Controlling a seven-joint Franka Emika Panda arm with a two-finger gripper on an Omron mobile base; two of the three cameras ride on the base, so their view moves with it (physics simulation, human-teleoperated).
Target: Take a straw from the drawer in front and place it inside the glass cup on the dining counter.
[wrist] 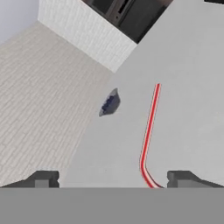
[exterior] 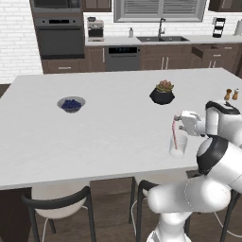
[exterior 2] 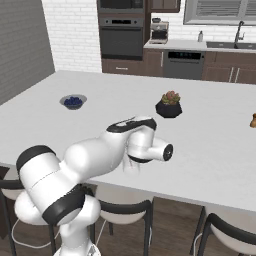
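The pink-red straw [exterior: 175, 133] stands tilted in the clear glass cup [exterior: 177, 147], near the front right edge of the white dining counter [exterior: 94, 137]. My gripper [exterior: 179, 119] hovers just beside the straw's top, open and holding nothing. In the hand view the fingertips [wrist: 43, 178] sit far apart, and the straw [wrist: 150, 124] runs up between them, closer to the right one, touching neither. At the far cabinets a dark brown drawer [exterior: 208, 51] appears pulled out. In the right base view my arm covers the cup's upper part.
A grey bowl of blue berries [exterior: 71, 104] sits on the counter's left half. A black pot with a succulent [exterior: 162, 93] stands behind the cup. Two small shakers [exterior: 231, 94] are at the right edge. Dark-framed stools [exterior: 56, 198] stand under the near edge.
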